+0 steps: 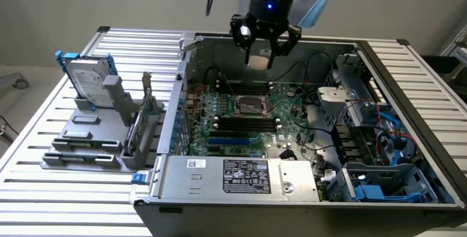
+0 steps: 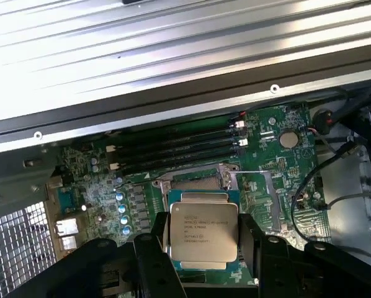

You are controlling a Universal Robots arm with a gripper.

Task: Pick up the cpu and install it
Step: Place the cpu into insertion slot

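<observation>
The cpu (image 1: 259,61), a small square chip with a silver top, hangs above the open computer case, over the back part of the motherboard (image 1: 285,133). My gripper (image 1: 263,52) is shut on it, one finger on each side. In the wrist view the cpu (image 2: 202,231) sits between my two black fingers (image 2: 153,248), printed side toward the camera. The empty metal-framed socket (image 1: 250,105) lies below and nearer the case's front. In the wrist view the socket (image 2: 195,181) is partly hidden behind the chip.
Dark memory sticks (image 1: 246,123) flank the socket. A power supply (image 1: 241,177) fills the case's front. Cables and drive bays (image 1: 365,133) crowd the exterior view's right. On the slatted table (image 1: 44,193) a grey fixture (image 1: 87,138) holds a hard drive (image 1: 91,81) in a blue frame.
</observation>
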